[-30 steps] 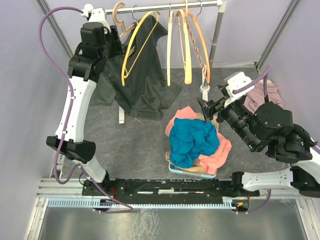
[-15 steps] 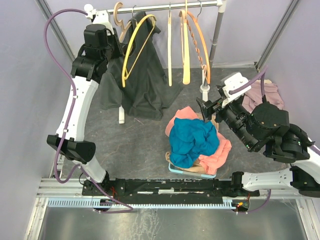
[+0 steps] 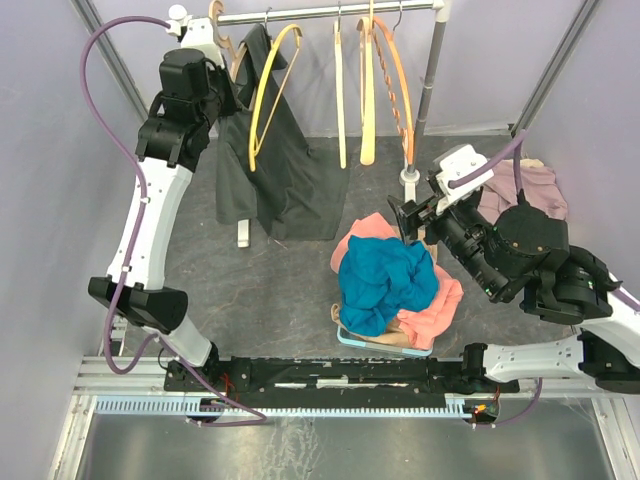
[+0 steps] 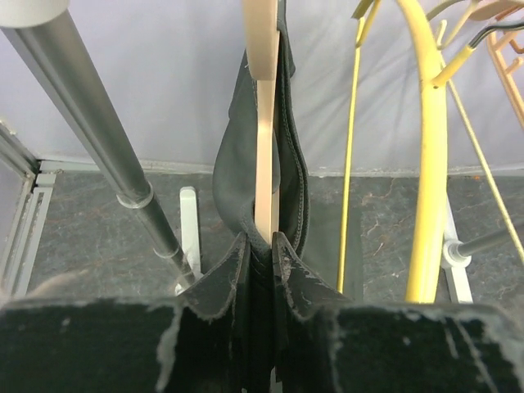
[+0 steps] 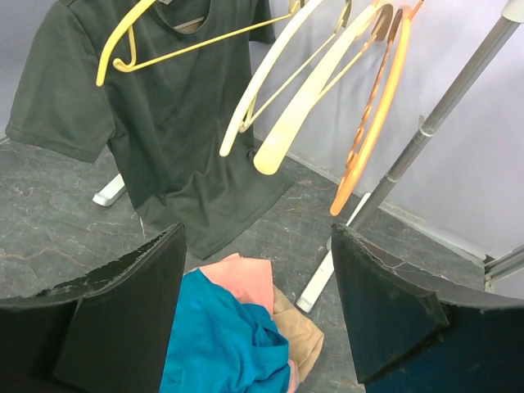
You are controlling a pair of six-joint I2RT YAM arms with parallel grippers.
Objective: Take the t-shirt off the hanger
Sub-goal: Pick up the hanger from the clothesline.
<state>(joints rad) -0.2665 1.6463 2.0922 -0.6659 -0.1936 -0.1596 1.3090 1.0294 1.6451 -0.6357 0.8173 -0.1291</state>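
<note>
A dark grey t-shirt [image 3: 285, 175] hangs on a pale wooden hanger [image 3: 222, 32] at the left end of the rail [image 3: 330, 12]. In the left wrist view the hanger [image 4: 264, 123] is seen edge-on, with the t-shirt [image 4: 233, 164] draped over both its sides. My left gripper [image 4: 260, 239] is shut on the shirt's shoulder fabric just under the hanger's arm; from above it [image 3: 230, 95] sits at the shirt's top left. My right gripper [image 5: 256, 232] stands open and empty over the clothes pile, well apart from the t-shirt [image 5: 164, 106].
A yellow hanger [image 3: 270, 85] hangs right beside the shirt; cream and orange hangers [image 3: 385, 80] follow to the right. The rack's upright pole [image 3: 432, 70] stands at the right. A pile of blue and pink clothes [image 3: 385, 280] lies mid-floor, another pink garment [image 3: 530, 185] at far right.
My left gripper has closed onto the shirt. The shirt and its hanger have swung left and turned more edge-on. The right arm has drifted slightly left.
</note>
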